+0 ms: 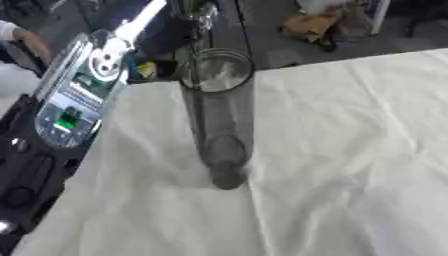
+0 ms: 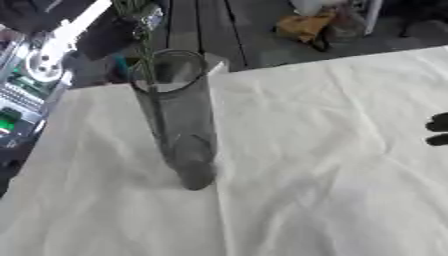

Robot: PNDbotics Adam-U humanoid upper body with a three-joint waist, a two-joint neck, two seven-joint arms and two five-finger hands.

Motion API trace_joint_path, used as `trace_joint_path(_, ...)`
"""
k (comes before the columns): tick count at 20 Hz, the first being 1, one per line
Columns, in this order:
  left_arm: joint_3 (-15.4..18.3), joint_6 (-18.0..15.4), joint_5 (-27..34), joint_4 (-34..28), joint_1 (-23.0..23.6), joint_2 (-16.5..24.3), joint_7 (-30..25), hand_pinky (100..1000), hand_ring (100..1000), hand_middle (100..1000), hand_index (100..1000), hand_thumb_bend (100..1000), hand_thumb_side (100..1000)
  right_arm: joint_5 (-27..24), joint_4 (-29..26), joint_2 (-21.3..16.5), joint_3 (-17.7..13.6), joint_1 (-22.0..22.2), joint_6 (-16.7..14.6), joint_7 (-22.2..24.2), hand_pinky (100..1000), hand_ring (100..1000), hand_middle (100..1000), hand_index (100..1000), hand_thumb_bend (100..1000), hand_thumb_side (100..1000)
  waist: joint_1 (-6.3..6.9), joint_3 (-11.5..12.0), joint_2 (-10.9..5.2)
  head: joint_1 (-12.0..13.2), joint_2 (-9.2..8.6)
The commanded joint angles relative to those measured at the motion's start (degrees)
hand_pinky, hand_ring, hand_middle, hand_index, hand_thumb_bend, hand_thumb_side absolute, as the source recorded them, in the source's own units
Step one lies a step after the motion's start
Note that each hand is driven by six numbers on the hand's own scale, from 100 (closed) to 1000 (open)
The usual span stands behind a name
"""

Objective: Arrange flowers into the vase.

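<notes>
Standing upright on the white-clothed table [image 1: 350, 150], clear glass vase [image 2: 175, 115] w/ green flower stem [image 2: 144, 60] entering its mouth. Left hand [image 2: 114, 30] above, grip state can't tell. Right hand [image 2: 437, 129] only dark fingertips at edge, can't tell.

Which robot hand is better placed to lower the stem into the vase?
Left: the left robot hand is beside the green stem above the vase; the right robot hand sits at the view's right edge, apart.

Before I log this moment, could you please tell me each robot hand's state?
Left robot hand: raised over the tall clear glass vase with a green stem; fingers cannot be told.
Right robot hand: only dark fingertips show; cannot tell.
</notes>
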Motion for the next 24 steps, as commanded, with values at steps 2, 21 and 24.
trace_joint_path(2,1.40,0.55,0.24,-2.06,-0.43,1.82,0.43,651,706,744,910,103,978,0.11,-1.09,-0.60,-0.36,-0.38,0.00,0.06,574,647,606,816,100,1000,0.23,0.17,-1.98,-0.26,-0.50)
trace_joint_path(21,3.42,3.67,6.24,-6.11,1.89,1.44,9.46,623,682,760,975,100,962,0.16,-1.09,-0.28,-0.39,-0.54,-0.05,0.17,575,649,605,817,100,1000,-0.51,1.02,-1.26,-0.91,-1.16)
trace_joint_path(24,3.43,3.71,6.41,-6.36,2.34,1.26,11.21,622,678,757,976,100,958,0.19,-1.09,-0.25,-0.41,-0.56,-0.12,0.18,575,649,605,817,100,1000,-0.61,0.99,-1.16,-1.00,-1.23)
